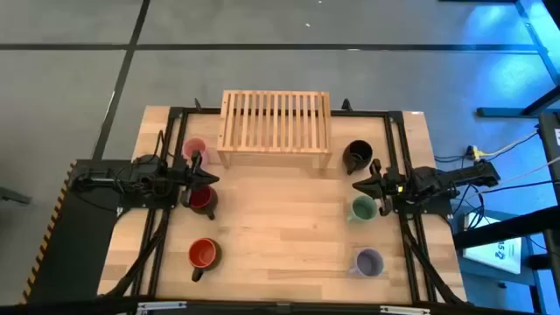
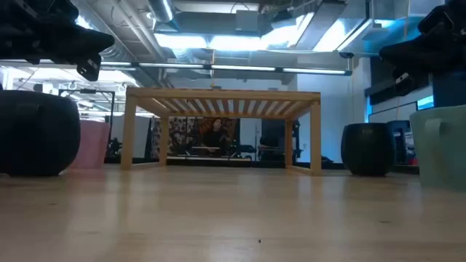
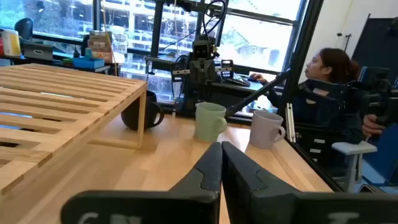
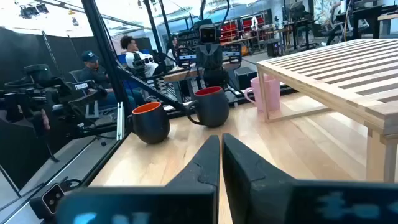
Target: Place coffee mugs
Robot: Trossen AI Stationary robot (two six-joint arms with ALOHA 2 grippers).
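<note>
Six mugs stand upright on their bases on the wooden table. In the high view the pink mug [image 1: 194,149], the dark red mug [image 1: 202,199] and the orange mug [image 1: 203,254] line the left side. The black mug [image 1: 357,156], the green mug [image 1: 362,208] and the lavender mug [image 1: 368,262] line the right side. My left gripper [image 1: 208,178] is shut above the table between the pink and dark red mugs and touches neither. My right gripper [image 1: 356,185] is shut between the black and green mugs and holds nothing. Both pairs of fingers show pressed together in the wrist views, left [image 3: 221,163] and right [image 4: 221,157].
A slatted wooden rack [image 1: 274,122] stands on legs at the table's far middle, with open space under it [image 2: 222,109]. Bare tabletop [image 1: 284,227] lies between the two rows of mugs. People sit beyond the table's sides [image 3: 329,81] [image 4: 93,68].
</note>
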